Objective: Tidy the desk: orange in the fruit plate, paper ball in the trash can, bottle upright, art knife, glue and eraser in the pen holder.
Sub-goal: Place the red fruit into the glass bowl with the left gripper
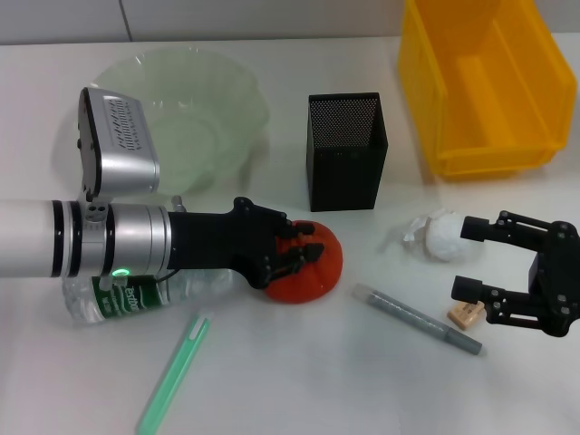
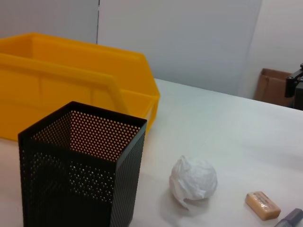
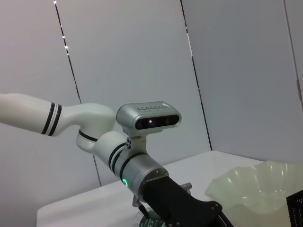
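My left end effector (image 1: pixel 304 254) reaches in level, clamped on the orange (image 1: pixel 313 272); right end effector (image 1: pixel 471 258) rests wide near the counter's right edge.

Head view: fruit plate (image 1: pixel 181 100) upper left; pen holder (image 1: pixel 348 149) centre; trash can (image 1: pixel 485 86) upper right. Orange (image 1: pixel 317 272) below the pen holder, bottle (image 1: pixel 136 294) lying to its left. Paper ball (image 1: pixel 439 236) right of centre, eraser (image 1: pixel 464 314) below it, both on the desk (image 1: pixel 299 381).
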Action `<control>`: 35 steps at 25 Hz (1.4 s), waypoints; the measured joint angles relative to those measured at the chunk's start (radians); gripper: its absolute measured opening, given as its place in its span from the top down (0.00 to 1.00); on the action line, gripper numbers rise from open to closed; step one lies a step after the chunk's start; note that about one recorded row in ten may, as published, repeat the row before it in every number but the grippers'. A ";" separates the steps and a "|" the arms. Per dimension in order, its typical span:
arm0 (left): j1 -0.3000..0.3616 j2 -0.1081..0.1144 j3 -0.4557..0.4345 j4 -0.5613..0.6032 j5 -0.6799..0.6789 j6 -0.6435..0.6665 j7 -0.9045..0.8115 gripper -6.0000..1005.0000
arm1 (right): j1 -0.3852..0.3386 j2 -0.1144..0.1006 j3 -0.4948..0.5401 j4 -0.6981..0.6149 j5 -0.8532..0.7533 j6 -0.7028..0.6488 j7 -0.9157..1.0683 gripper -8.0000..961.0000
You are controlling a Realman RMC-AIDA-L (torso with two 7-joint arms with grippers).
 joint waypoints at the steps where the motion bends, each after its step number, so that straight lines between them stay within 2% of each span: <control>1: 0.000 0.000 0.001 0.000 0.000 -0.004 0.000 0.69 | 0.000 0.000 0.000 0.002 0.000 0.000 0.000 0.20; 6: 0.000 0.000 0.002 0.001 0.000 -0.008 -0.002 0.75 | 0.002 -0.001 0.000 0.018 0.000 0.003 0.000 0.20; 13: 0.003 0.003 0.003 0.038 -0.005 -0.002 -0.086 0.77 | 0.002 -0.002 0.006 0.018 0.000 0.003 0.000 0.20; 22: 0.018 0.005 -0.004 0.073 -0.011 0.044 -0.090 0.80 | 0.002 -0.002 0.009 0.018 0.000 -0.003 0.000 0.20; 35: 0.135 0.010 -0.013 0.299 -0.150 0.149 -0.107 0.82 | 0.003 -0.001 0.011 0.022 0.013 -0.003 0.000 0.20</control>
